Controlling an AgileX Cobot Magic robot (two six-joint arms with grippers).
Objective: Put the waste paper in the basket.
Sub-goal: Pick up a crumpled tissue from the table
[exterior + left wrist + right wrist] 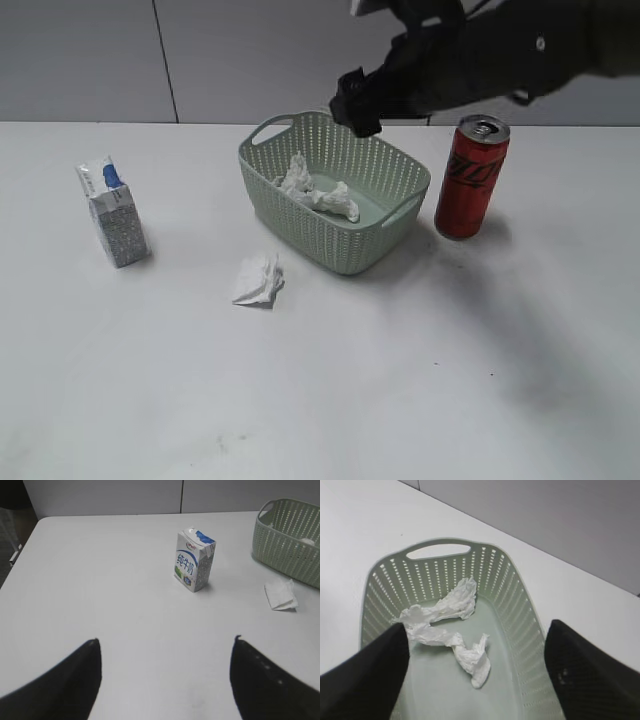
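Note:
The mint-green basket (345, 230) stands mid-table. Two long twisted white paper wads (320, 190) lie inside it; they also show in the right wrist view (445, 625), inside the basket (520, 615). A small crumpled paper wad (259, 281) lies on the table in front of the basket's left corner, and shows in the left wrist view (281, 595) beside the basket (290, 540). My right gripper (356, 108) hovers above the basket's far rim, open and empty (477, 645). My left gripper (166, 647) is open and empty over bare table, out of the exterior view.
A white-and-blue milk carton (113, 212) stands at the left, also seen in the left wrist view (194, 560). A red can (472, 177) stands right of the basket. The table's left edge (20, 555) shows in the left wrist view.

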